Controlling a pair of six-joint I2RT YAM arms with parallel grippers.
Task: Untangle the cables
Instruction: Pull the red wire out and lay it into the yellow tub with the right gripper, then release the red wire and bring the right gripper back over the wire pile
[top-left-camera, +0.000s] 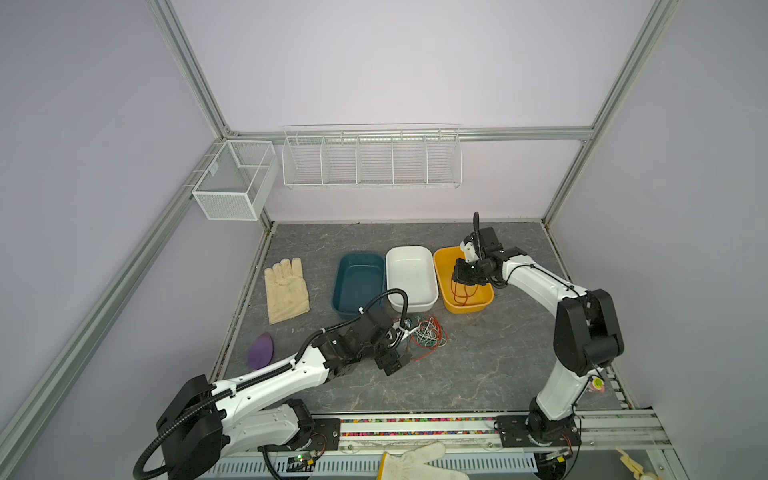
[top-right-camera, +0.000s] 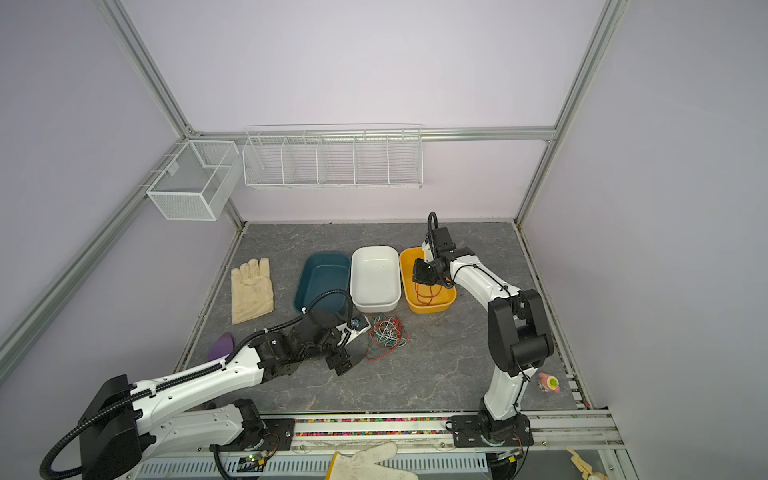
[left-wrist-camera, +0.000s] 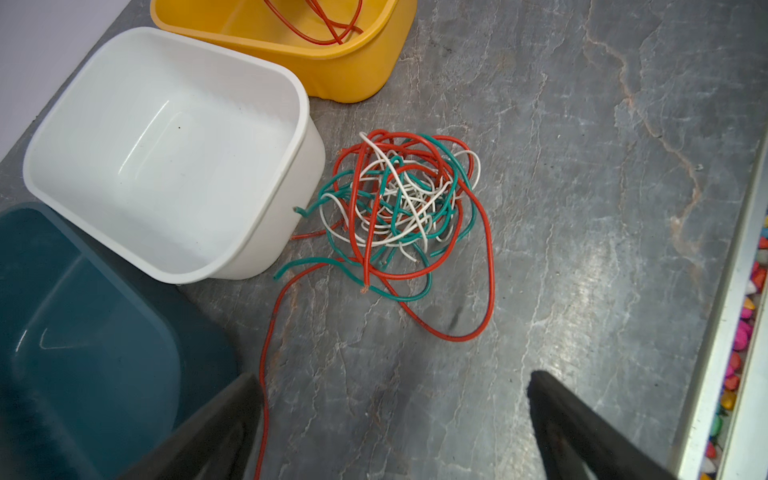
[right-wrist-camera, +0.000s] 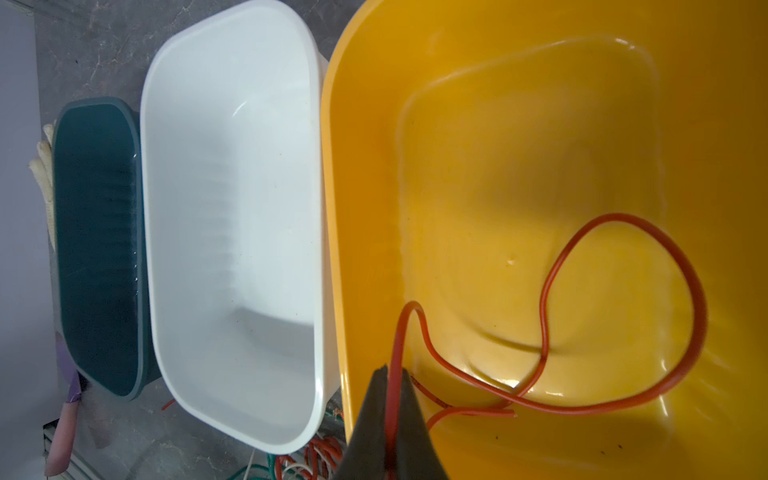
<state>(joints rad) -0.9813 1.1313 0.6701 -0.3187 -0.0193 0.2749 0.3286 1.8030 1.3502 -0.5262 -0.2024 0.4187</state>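
A tangle of red-orange, green and white cables (top-left-camera: 428, 337) (top-right-camera: 388, 334) (left-wrist-camera: 403, 203) lies on the grey table in front of the white bin. My left gripper (top-left-camera: 400, 348) (left-wrist-camera: 395, 376) hovers just left of the tangle, open, with nothing between its fingers. One red strand (left-wrist-camera: 266, 353) trails from the pile past one fingertip. My right gripper (top-left-camera: 467, 282) (right-wrist-camera: 392, 370) hangs over the yellow bin (top-left-camera: 440, 254) (right-wrist-camera: 374, 166), shut on a single red cable (right-wrist-camera: 619, 217) (top-left-camera: 459, 293). That cable loops down onto the bin floor.
A white bin (top-left-camera: 411, 249) (left-wrist-camera: 307, 108) and a teal bin (top-left-camera: 360, 256) stand left of the yellow one. A cream glove (top-left-camera: 286, 291) and a purple object (top-left-camera: 261, 351) lie far left. Wire baskets hang on the back wall. Another glove (top-left-camera: 415, 461) lies over the front rail.
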